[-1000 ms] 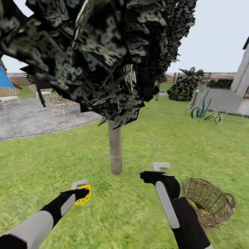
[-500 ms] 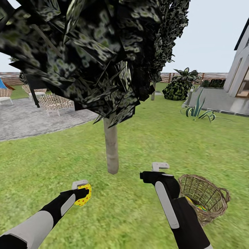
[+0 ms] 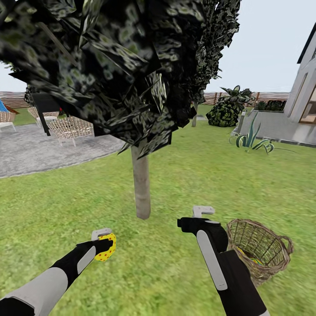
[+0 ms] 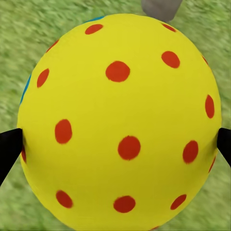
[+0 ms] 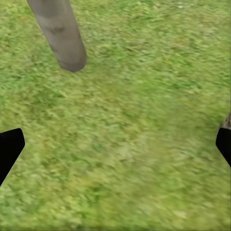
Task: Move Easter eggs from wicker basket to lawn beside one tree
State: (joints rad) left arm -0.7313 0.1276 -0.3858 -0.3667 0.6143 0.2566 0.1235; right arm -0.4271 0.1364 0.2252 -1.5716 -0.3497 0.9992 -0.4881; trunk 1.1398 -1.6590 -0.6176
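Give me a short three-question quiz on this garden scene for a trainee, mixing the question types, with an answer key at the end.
1. True or false: the left end effector holds a bright yellow red-dotted Easter egg.
2. Multiple choice: the brown woven wicker basket sits on the mottled green lawn beside which arm? A) left B) right
3. Fill in: the right end effector is ____, with grass between its fingertips.

Key: 1 true; 2 B; 3 open. The pale grey tree trunk stands ahead between both arms.
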